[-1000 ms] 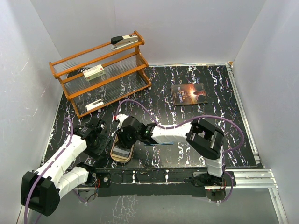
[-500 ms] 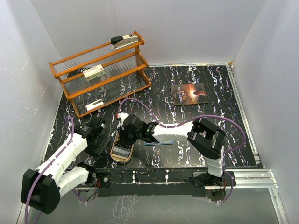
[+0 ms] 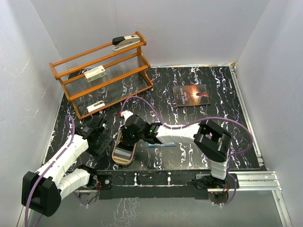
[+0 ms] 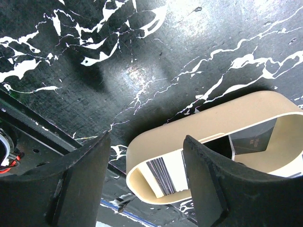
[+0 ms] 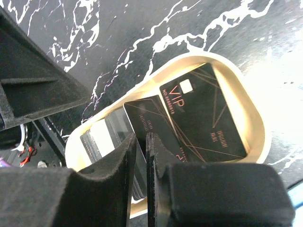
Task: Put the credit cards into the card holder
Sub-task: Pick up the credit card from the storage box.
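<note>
A tan oblong tray (image 3: pixel 122 162) holds the credit cards: a black VIP card (image 5: pixel 203 118), a second black card (image 5: pixel 149 118) leaning over it, and a greyish-white banded card (image 5: pixel 102 137), which also shows in the left wrist view (image 4: pixel 165 175). My right gripper (image 3: pixel 128 137) hangs over the tray. Its jaws (image 5: pixel 141 137) are closed to a thin slit on the edge of the second black card. My left gripper (image 4: pixel 147 189) is open and is just left of the tray. The blue card holder (image 3: pixel 161 145) lies flat on the table just right of the tray.
A wooden rack (image 3: pixel 102 75) stands at the back left with a stapler (image 3: pixel 127 42) on top and a white-green box (image 3: pixel 95 73) on a shelf. A dark book with an orange glow (image 3: pixel 191 95) lies at the back right. White walls close in the table.
My right gripper has shifted slightly back over the tray. The left gripper has edged a little closer to the tray. The cards stay in the tray.
</note>
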Tool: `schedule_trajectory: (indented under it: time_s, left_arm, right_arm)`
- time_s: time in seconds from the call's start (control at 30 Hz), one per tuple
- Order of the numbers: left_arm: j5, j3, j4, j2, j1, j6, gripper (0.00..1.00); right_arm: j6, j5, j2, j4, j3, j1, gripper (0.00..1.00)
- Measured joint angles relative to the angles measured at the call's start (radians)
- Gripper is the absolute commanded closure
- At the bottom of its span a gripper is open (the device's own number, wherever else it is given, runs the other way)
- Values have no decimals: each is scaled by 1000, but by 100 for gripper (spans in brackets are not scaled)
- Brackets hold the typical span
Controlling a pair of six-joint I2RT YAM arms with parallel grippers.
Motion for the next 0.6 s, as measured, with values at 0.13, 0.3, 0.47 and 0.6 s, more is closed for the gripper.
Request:
schedule_trajectory:
  time_s: [0.13,0.3,0.47,0.6]
  left_arm:
    - [-9,0,1,-5,0,8,39]
    - [-18,0,10,-6,0,29,39]
    - [-21,1,35,-22,0,70,39]
    - [-21,8,64,-42,0,121,38]
  right_arm:
    - [-2,53,-8,-6,5,-5,91]
    - [-13,80,-8,-36,19,-11,93]
    - [-21,81,-1,-55,24,-19,100]
    - [-32,74,-1,-62,29,-19,100]
